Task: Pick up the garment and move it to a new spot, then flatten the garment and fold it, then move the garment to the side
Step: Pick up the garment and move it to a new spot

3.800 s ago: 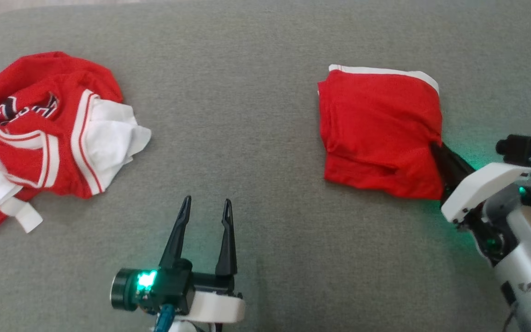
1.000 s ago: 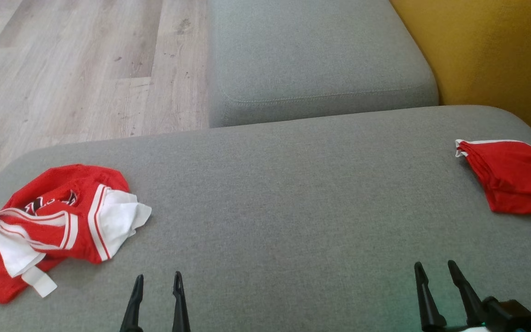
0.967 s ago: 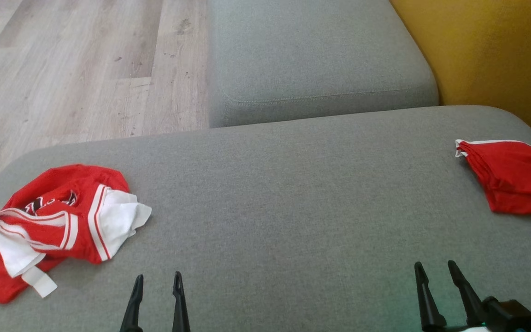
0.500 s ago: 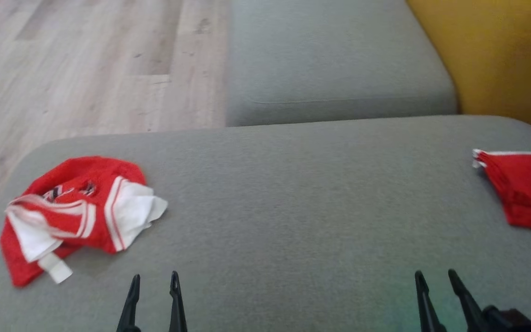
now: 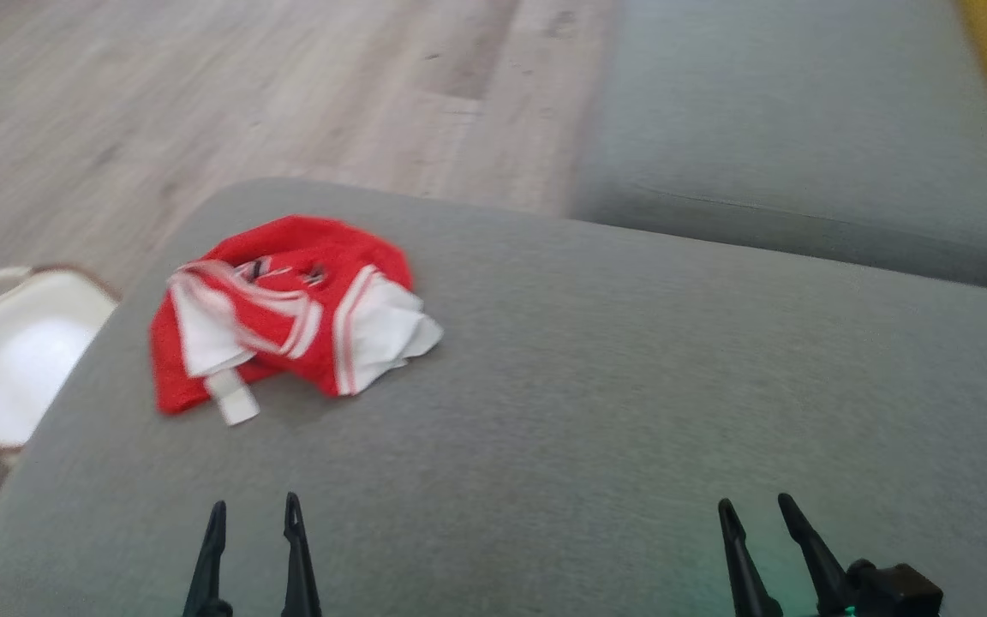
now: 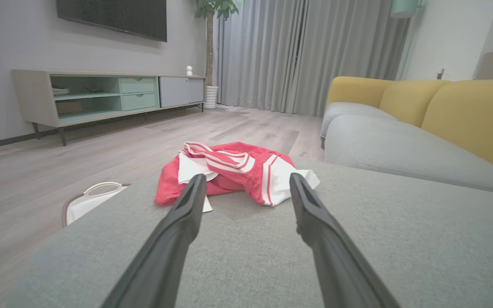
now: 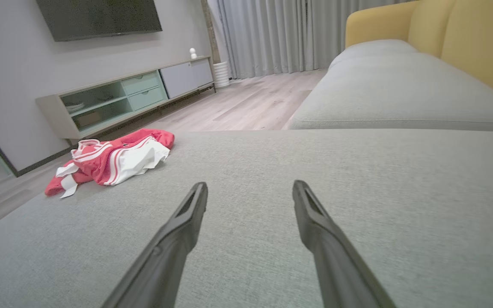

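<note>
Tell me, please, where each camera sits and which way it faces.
Head view: on the head, looking forward and down at the grey cushion; garment at left; left tool and right tool, both open, rise from the bottom edge.
Left wrist view: on that wrist, low over the cushion, looking along its own fingers straight at the garment.
Right wrist view: on that wrist, equally low, looking along its own fingers over bare cushion, garment far left.
Shared: both wrist views show the garment, the TV cabinet and the yellow sofa back.

Red garment [image 5: 288, 321] (white-striped, apparently) on grey cushion [image 5: 631, 386].
</note>
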Motion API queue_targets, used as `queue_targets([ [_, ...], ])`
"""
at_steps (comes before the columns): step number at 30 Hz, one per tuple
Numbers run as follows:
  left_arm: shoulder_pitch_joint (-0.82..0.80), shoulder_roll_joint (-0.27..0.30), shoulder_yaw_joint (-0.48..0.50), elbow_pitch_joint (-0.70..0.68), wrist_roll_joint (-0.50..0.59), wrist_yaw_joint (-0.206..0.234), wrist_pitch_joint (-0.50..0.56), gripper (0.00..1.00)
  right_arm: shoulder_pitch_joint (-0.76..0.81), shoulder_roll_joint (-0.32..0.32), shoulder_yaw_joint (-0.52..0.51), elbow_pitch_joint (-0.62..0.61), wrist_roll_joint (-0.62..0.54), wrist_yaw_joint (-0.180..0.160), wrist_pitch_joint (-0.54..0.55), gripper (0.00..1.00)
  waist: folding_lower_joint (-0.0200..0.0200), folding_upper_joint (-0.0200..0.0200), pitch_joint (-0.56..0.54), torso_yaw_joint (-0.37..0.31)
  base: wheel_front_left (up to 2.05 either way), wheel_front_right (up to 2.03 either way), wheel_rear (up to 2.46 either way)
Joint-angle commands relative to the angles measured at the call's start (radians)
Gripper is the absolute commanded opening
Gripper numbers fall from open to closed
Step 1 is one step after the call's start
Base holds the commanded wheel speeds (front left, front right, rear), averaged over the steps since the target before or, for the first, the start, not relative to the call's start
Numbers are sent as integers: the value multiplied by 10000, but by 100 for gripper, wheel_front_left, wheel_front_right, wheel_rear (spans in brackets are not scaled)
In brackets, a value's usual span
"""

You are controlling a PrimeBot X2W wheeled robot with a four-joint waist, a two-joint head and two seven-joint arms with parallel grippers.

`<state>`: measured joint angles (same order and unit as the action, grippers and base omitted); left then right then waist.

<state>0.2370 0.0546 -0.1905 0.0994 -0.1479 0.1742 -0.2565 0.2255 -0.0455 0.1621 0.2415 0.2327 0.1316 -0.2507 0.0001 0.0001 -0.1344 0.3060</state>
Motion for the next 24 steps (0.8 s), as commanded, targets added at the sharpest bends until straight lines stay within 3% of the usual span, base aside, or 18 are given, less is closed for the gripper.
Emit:
queue_targets([
  [1, -265, -43, 362, -339, 128, -55, -53, 100, -554, -65, 265, -228, 92, -9, -110, 100, -1, -1, 106, 599, 0, 0, 0],
  [7, -350, -43, 444, -420, 143, -76, -53, 100, -657, -51, 192, -229, 191, -9, -111, 100, -1, -1, 263, 1005, 0, 0, 0],
  [15, -882, -41, 523, -494, -18, -100, -53, 100, -652, -172, 78, -289, 28, -9, -111, 100, -1, -1, 786, 985, 0, 0, 0],
  [19, -2017, 141, 946, -549, 110, -355, -53, 100, -760, -641, 162, -430, -115, -9, -111, 100, -1, -1, 1377, 939, 0, 0, 0],
  [24, -4496, 637, 1275, -150, 61, -799, 53, 100, -1285, -1676, -57, -1044, -105, -9, -111, 100, -1, -1, 3129, 1057, 0, 0, 0],
])
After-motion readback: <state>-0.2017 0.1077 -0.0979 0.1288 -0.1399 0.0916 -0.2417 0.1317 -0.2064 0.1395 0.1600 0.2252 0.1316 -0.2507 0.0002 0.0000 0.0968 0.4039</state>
